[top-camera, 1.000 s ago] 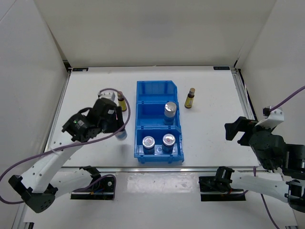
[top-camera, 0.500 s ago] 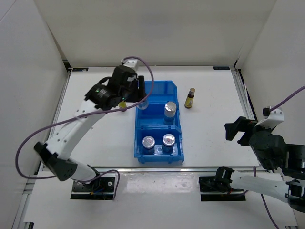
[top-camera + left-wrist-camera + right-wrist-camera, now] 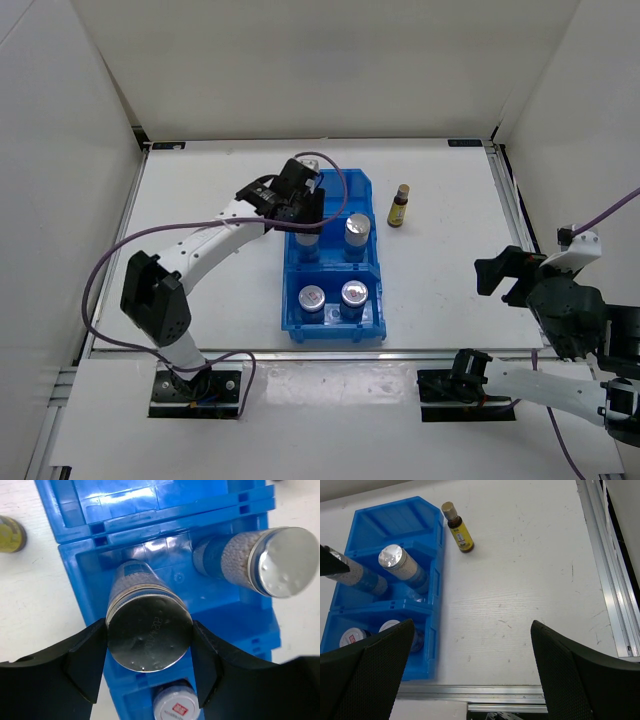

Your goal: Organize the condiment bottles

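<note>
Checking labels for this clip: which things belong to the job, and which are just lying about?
Job: gripped jar; jar beside it; two front jars; two brown bottles.
Other: blue bin (container only); table rail.

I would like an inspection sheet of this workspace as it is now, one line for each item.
Surface: white table, lightly scuffed.
Job's things: held jar in the middle compartment of the blue bin, beside the second jar; whether it is set down cannot be told. Near-left jar and near-right jar in the near compartment. First brown bottle stands right of the bin, second brown bottle left of it.
Clutter: nothing seen.
Grippers: left tool shut on the held jar; right tool open, holding nothing.
Cables: left purple cable, right purple cable, both away from the bottles.
Surroundings: white walls; metal rail.
</note>
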### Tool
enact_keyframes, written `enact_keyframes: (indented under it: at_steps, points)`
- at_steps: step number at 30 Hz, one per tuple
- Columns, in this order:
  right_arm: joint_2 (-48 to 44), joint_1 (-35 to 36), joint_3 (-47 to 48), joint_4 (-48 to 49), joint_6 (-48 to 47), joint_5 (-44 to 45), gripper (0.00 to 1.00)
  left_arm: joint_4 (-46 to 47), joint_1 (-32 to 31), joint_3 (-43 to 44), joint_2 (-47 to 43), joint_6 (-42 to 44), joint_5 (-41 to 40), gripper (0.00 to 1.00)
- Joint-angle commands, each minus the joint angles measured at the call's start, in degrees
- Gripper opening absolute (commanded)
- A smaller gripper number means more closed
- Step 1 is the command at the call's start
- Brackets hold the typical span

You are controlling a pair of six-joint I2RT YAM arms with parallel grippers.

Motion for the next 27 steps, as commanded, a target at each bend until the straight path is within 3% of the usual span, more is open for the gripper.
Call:
enact_keyframes:
  at_steps: [1,4,7,8,11,18,22,24,27]
  points:
    - [-0.49,0.02,-0.01,-10.4,-0.11,1.89,1.0,5.7,0.07,-0.37,-0.72,-0.74,0.67,0.15]
    - [-0.49,0.02,-0.01,-10.4,-0.11,1.89,1.0,5.71,0.07,-0.37,0.95,-0.74,0.67,0.23]
    - [-0.49,0.02,-0.01,-10.4,-0.11,1.89,1.0,5.71,0.07,-0.37,1.48,0.49,1.98,0.54]
    - [-0.49,0.02,-0.01,-10.4,-0.11,1.89,1.0,5.71,0.07,-0.37,1.48,0.49,1.99,0.8]
    - [-0.49,0.02,-0.01,-10.4,0.42,1.89,1.0,5.71,0.07,-0.37,0.61,1.11,2.51,1.0]
    - [3.18,0.02,-0.01,-11.1,1.47,1.11,1.0,-0.26,0.07,3.32,-9.82,5.93,2.61,1.0]
    - [17.4,0.02,6.22,-15.59,8.39,1.71,1.0,-3.33,0.07,1.14,-22.03,10.24,-3.07,1.0]
    - [20.33,0.02,5.98,-7.72,5.64,1.19,1.0,-4.48,0.07,-3.43,-26.89,11.73,-7.39,1.0]
    - [24.19,0.02,2.81,9.49,-7.38,0.39,1.0,-4.49,2.34,-11.6,-35.77,12.27,-14.61,1.0]
